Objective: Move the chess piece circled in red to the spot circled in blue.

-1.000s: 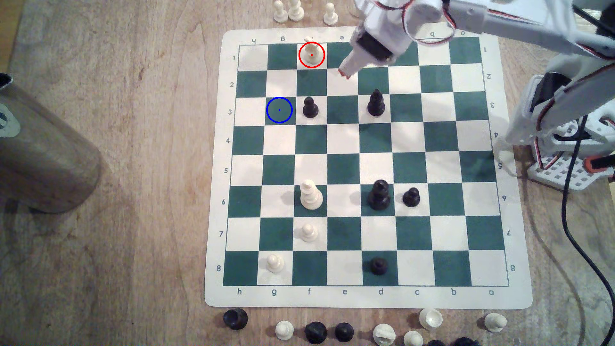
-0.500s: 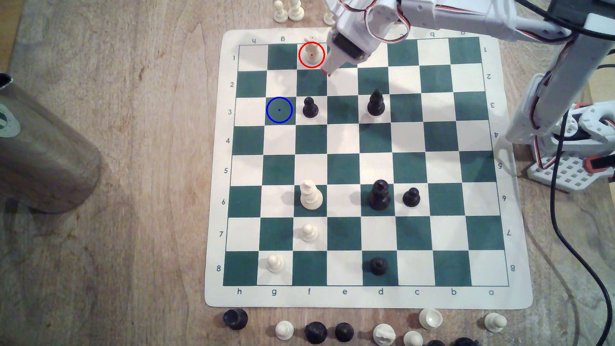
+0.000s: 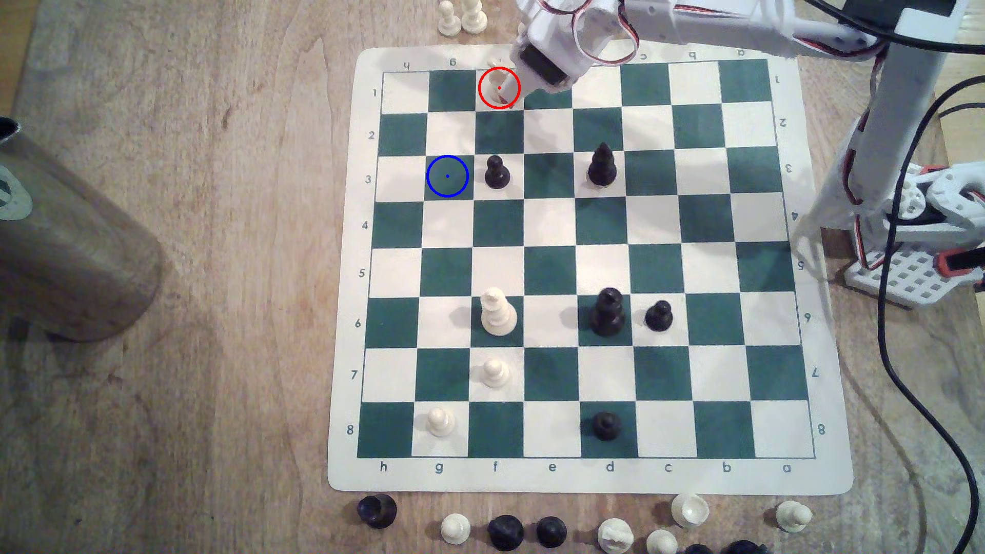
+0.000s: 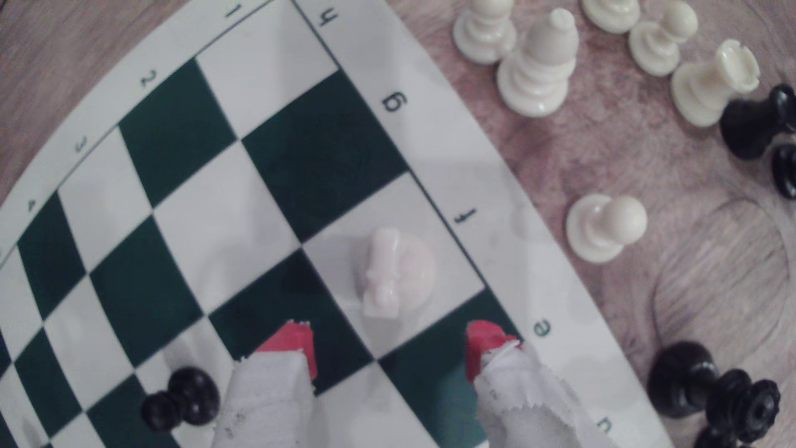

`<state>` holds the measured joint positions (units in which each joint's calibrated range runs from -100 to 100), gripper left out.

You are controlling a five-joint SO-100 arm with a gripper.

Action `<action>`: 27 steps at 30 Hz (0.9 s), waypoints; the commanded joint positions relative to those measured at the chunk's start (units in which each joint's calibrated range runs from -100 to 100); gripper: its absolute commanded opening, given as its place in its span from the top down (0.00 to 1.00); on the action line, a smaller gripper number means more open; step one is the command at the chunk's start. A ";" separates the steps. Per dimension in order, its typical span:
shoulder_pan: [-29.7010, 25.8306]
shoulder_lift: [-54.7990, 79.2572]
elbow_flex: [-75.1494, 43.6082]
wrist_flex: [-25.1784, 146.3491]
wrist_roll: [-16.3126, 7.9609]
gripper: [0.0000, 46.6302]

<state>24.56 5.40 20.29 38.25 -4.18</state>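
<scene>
Exterior view first: the claw (image 3: 506,98) is down over the far edge of the chessboard (image 3: 586,479), its red-tipped end poking right into the red ring on the white f1 square. The cream knight (image 3: 495,80) sits in that ring, mostly tucked behind the claw's tip, so I can't tell from here if they touch. The blue-ringed green square (image 3: 447,176) is two rows nearer the camera than the claw and one column toward this view's left, with nothing on it. A black pawn (image 3: 497,172) stands just beside that square, pretty much straight below the claw in the picture.

Wrist view: the claw (image 4: 390,344) is partly open, its two red fingertips (image 4: 293,342) well apart. The cream knight (image 4: 390,273) stands upright on its white square just ahead of the tips, lined up with the gap but not yet between them, not gripped. The black pawn (image 4: 181,398) is off beside one cloth-wrapped finger.
</scene>
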 commanded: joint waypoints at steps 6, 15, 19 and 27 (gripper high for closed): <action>-1.29 0.54 -5.33 -4.67 -1.03 0.61; -1.37 1.47 -4.70 -8.76 -1.66 0.61; -1.91 1.81 -4.70 -9.34 -1.81 0.62; -1.99 2.66 -4.24 -10.73 -1.95 0.72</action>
<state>22.42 9.68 20.29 28.84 -6.08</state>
